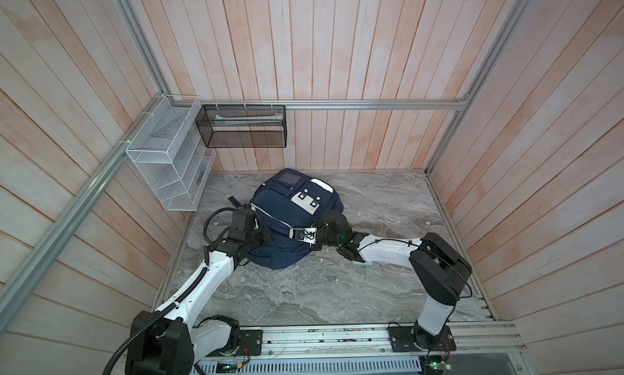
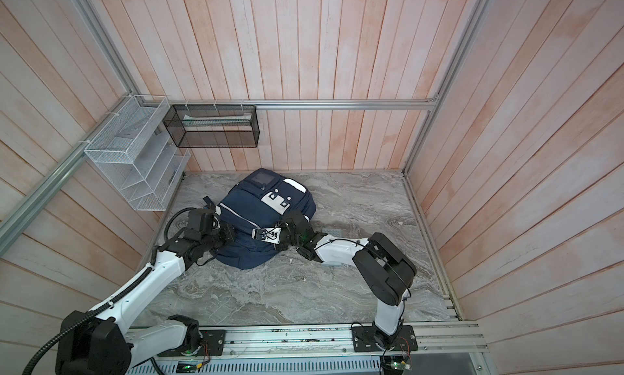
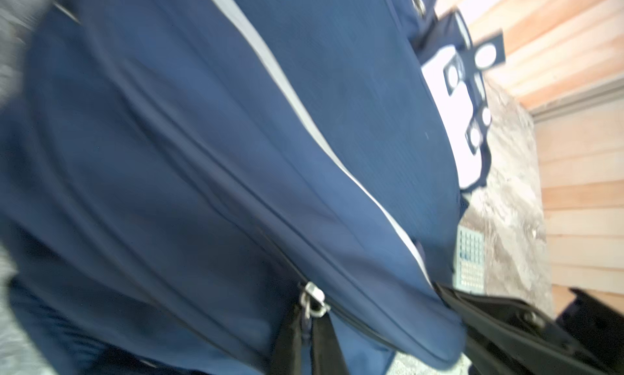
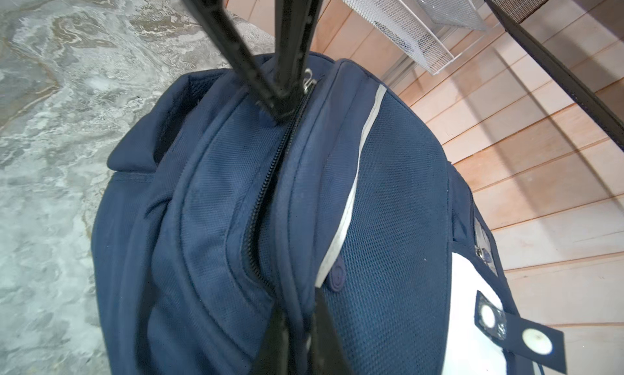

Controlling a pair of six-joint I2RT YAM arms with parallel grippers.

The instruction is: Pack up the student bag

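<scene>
Front edge: a metal rail [image 1: 337, 336] runs along the near side of the table [image 1: 304, 299]. The left arm [image 1: 216, 268] and the right arm [image 1: 388, 251] stand on it, 1 near each end.
Open room: the grey stone-look top lies open from the rail up to the student bag [image 1: 287, 208], with more open top to the bag's right.
Left grip: the left pincer [image 3: 309, 317] is clenched on the zipper pull [image 3: 312, 302] at the bag's left side.
Right grip: the right pincer [image 4: 300, 304] is pinched tight on the bag's cloth next to the zipper [image 4: 266, 187], at the bag's right side.
Bag: it is dark blue and lies past the middle of the table, near the back wall, between the 2 pincers, with its white patch [image 1: 304, 202] facing up.
Beside it: what looks like a calculator [image 3: 471, 258] lies flat just right of the bag, partly under the right arm.
Side edges: wood walls [image 1: 337, 52] close in the left, back and right.
White basket: the white wire basket [image 1: 158, 154] hangs on the left wall. I cannot tell what is inside.
Black basket: the black mesh basket [image 1: 243, 137] hangs on the back wall. A long pale thing [image 1: 243, 121] lies in it.
</scene>
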